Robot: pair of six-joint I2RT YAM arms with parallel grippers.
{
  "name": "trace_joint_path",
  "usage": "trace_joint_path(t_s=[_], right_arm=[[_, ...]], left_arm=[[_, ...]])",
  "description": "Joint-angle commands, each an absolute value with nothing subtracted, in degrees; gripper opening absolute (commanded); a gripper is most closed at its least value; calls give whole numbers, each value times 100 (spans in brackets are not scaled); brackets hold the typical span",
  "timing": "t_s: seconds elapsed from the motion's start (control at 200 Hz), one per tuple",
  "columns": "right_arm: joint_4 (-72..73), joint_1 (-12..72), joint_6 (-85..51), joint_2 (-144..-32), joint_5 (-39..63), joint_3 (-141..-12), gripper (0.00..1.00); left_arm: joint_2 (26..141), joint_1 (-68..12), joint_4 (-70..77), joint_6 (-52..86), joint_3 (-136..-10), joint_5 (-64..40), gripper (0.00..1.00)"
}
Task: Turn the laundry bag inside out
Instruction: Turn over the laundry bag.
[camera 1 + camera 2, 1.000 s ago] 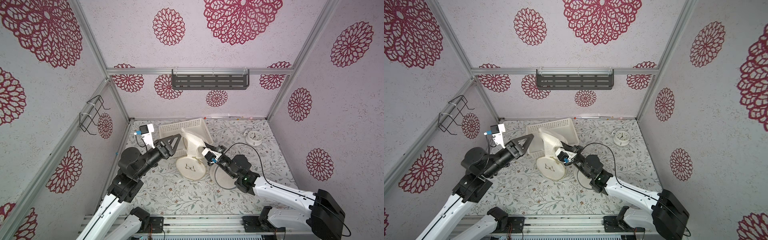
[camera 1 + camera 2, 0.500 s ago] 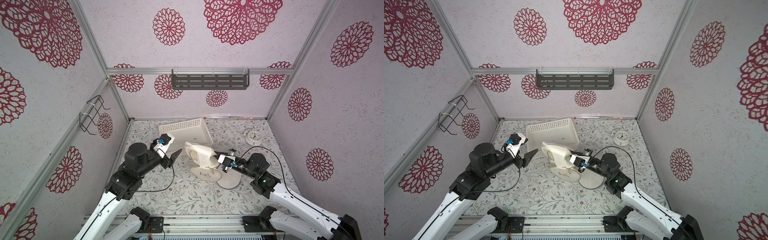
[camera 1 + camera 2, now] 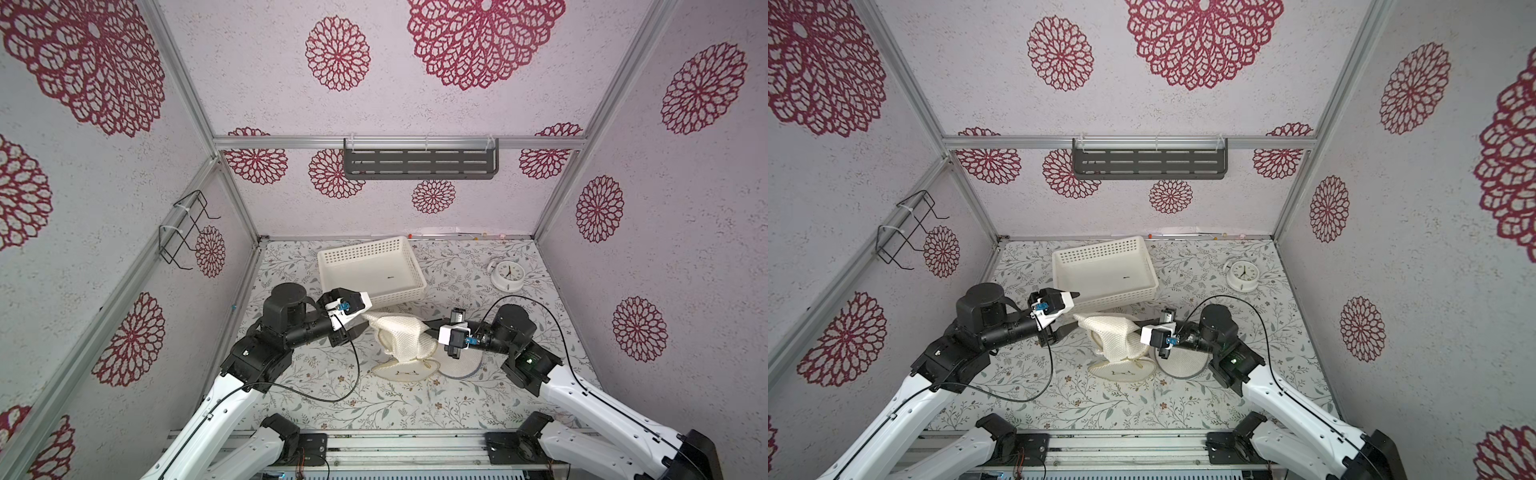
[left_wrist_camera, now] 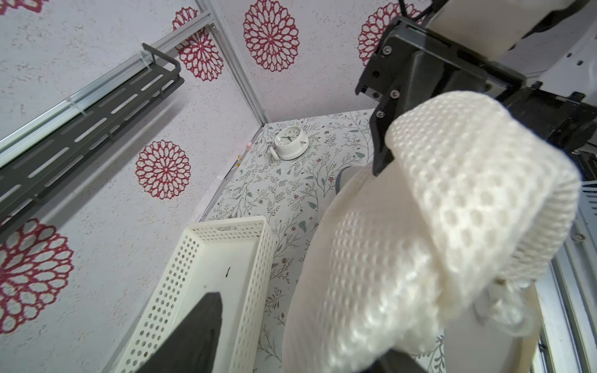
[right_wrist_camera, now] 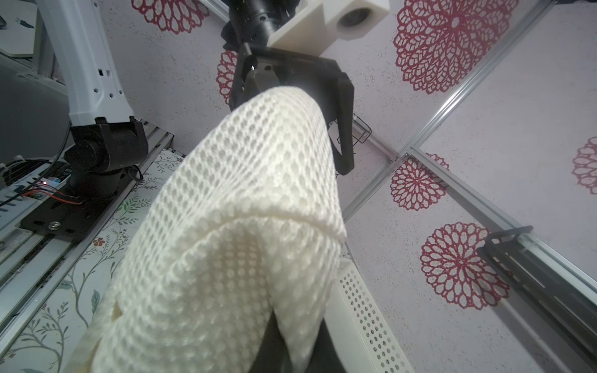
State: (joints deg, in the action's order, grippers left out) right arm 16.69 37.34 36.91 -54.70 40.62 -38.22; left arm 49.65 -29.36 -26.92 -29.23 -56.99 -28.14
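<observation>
The laundry bag (image 3: 401, 338) lower, left gripper (image 3: 365, 311) nearer.

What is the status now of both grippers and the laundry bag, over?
Right gripper shut on laundry bag mesh. Left gripper open, jaws astride the opposite end. White basket close behind it.

We see pale walls (image 3: 395, 114) with red medallions (image 3: 337, 53), a grey slotted shelf (image 3: 419, 164) on the back one, a wire rack (image 3: 183, 228) beside, and a leaf-printed bench (image 3: 374, 409).
</observation>
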Motion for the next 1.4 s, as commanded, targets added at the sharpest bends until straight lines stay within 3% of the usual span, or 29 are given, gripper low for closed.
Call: trace_joint_path(t_s=[0.0,0.07,0.24,0.35,0.445,0.52,0.64,0.785,0.921,1.066,1.166,1.336,1.396], right_arm=[[2088,3727,3661,-5607,4241,-4122,0],[2267,3727,3583,-5708,4106,-4170,0],[2400,3732,3301,-5767,3490,-4182,0],[2311,3735,2833,-5582,2857,-4094,36],[1936,3741,2252,-5286,2013,-4050,64],[1447,3746,1739,-4975,1254,-4051,74],[885,3744,1044,-4532,1089,-3984,77],[892,4108,436,-4555,1542,-4032,74],[1161,4870,231,-5192,841,-4425,75],[1436,4922,-174,-5896,310,-4852,70],[1515,4930,-271,-6174,234,-4941,52],[1933,5041,-527,-6093,281,-4348,3],[2237,5111,-550,-5940,202,-3964,0]], left_arm=[[5051,-3127,-2614,-3069,-5646,-3251,63],[5104,-3212,-2578,-3033,-5650,-3229,58],[5107,-3234,-2493,-2969,-5655,-2926,31],[5064,-3235,-2384,-2859,-5649,-2360,0],[5037,-3239,-2323,-2784,-5651,-1945,0],[5035,-3235,-2260,-2696,-5650,-1625,0],[5080,-3241,-2136,-2615,-5659,-1194,0],[5124,-3329,-1895,-2669,-5649,-647,0],[5132,-3482,-1702,-2804,-5614,-484,0],[5142,-3589,-1704,-2939,-5598,-429,0],[5115,-3603,-1677,-2938,-5579,-323,0],[5076,-3603,-1342,-2596,-5561,350,0],[5071,-3604,-1221,-2410,-5604,574,0]])
